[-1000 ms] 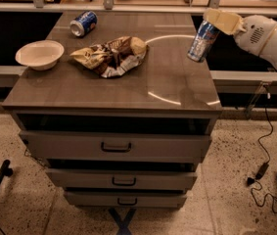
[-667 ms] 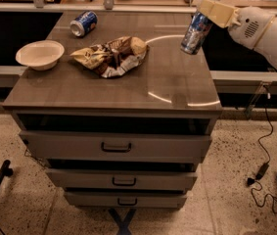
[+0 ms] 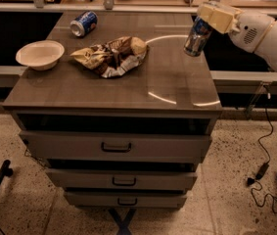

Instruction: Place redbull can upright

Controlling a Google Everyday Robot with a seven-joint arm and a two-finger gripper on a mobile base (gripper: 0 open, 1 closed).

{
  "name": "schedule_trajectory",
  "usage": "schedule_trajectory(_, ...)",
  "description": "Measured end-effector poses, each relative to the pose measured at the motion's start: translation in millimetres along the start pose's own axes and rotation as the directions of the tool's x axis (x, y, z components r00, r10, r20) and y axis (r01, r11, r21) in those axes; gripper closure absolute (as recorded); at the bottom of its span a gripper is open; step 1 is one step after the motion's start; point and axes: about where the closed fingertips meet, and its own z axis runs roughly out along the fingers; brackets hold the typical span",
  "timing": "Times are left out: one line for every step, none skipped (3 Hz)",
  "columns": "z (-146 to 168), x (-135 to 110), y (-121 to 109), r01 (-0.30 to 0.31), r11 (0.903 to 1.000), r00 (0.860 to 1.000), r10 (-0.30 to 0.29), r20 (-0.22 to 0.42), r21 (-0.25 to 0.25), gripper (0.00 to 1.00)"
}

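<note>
The redbull can (image 3: 196, 37) is slim, silver and blue. It hangs tilted, top toward the arm, above the right back part of the cabinet top (image 3: 128, 89). My gripper (image 3: 207, 24) comes in from the right on a white arm and is shut on the can's upper end. The can's lower end is just over the tabletop near the right edge; I cannot tell if it touches.
A shorter dark-blue can (image 3: 83, 24) lies on its side at the back left. A white bowl (image 3: 39, 54) stands at the left. A crumpled chip bag (image 3: 112, 56) lies in the middle. Drawers are below. A cable (image 3: 260, 168) lies on the floor at the right.
The gripper with the can moved first left and up, then back a little to the right. The can stays tilted in the grip.
</note>
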Motion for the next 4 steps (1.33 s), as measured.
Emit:
schedule_trajectory(-2,-10,2,0.151,0.9878,0.988,-0.151,0.004,0.04,1.0)
schedule_trajectory(-3,-24,0,0.271,0.957,0.959,-0.278,0.058,0.102,1.0)
schedule_trajectory(-4,-40,-3,0.29,0.9451,0.945,-0.308,0.111,0.15,1.0)
schedule_trajectory(3,-59,-9,0.246,0.9497,0.951,-0.276,0.142,0.194,1.0)
